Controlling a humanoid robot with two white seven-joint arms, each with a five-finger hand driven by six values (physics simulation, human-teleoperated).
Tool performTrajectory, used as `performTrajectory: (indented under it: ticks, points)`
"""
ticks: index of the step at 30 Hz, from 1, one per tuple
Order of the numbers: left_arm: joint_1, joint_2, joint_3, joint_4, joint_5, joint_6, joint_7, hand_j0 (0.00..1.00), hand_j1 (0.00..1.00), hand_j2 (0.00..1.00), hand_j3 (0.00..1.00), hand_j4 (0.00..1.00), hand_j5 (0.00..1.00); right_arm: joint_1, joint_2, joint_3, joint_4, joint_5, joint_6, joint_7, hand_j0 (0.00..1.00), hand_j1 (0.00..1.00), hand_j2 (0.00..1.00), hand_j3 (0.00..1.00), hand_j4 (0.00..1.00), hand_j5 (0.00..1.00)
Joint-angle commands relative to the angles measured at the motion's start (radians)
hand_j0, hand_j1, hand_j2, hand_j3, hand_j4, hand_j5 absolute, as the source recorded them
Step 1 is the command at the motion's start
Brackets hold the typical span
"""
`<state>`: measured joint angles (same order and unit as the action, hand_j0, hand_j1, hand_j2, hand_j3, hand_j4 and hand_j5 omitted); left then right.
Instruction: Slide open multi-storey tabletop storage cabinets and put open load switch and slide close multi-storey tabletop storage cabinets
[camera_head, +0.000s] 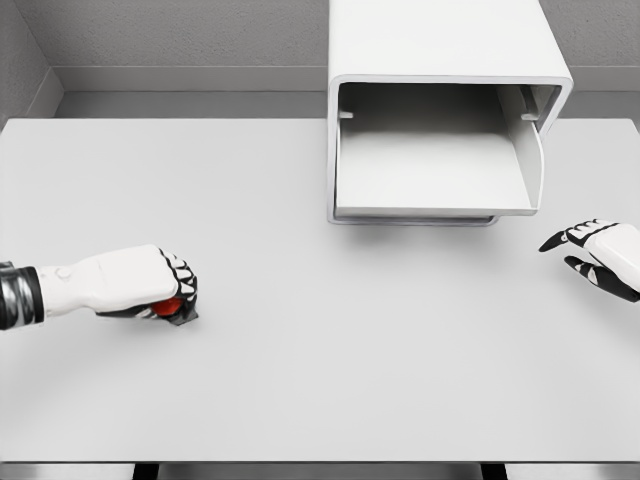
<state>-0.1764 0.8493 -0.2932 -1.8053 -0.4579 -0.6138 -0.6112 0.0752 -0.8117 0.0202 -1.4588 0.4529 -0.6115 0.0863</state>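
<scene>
My left hand (150, 285) is curled tight around the red switch (170, 307) on the table (320, 380). The cabinet (440, 110), drawer (435, 175) open, sits far ahead-right. My right hand (600, 258) hangs with fingers relaxed, empty.

The table (330, 380) shows a smooth, matt, pale grey top, no grain or sheen. The storage cabinet (440, 110) looks like moulded white plastic, satin, rounded edges, its drawer (435, 175) the same smooth stuff. The left hand (150, 285) has a glossy white hard shell with black joints, and under it peeks a shiny red and dark switch (172, 310). The right hand (600, 260) shares that white-and-black finish. Back wall (180, 35): rough, speckled grey.
</scene>
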Motion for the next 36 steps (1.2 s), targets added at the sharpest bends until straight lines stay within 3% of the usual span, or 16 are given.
performTrajectory:
  ticks: [1, 11, 36]
  points:
    - [0.0, 0.001, 0.0, 0.0, 0.007, 0.003, 0.001, 0.37, 0.37, 0.37, 0.37, 0.37, 0.37, 0.0, -0.001, 0.0, -0.002, -0.007, 0.001, 0.0, 0.55, 0.55, 0.55, 0.55, 0.55, 0.55]
    - [-0.028, 0.001, 0.003, 0.001, 0.01, 0.003, 0.042, 0.37, 0.37, 0.37, 0.37, 0.37, 0.37, 0.0, -0.001, -0.002, -0.003, -0.007, 0.001, 0.0, 0.56, 0.56, 0.56, 0.56, 0.56, 0.56]
    - [-0.037, 0.001, 0.049, 0.003, 0.005, 0.003, 0.041, 0.38, 0.38, 0.38, 0.38, 0.38, 0.38, 0.0, 0.003, -0.002, -0.002, -0.007, 0.001, -0.002, 0.56, 0.56, 0.56, 0.56, 0.56, 0.56]
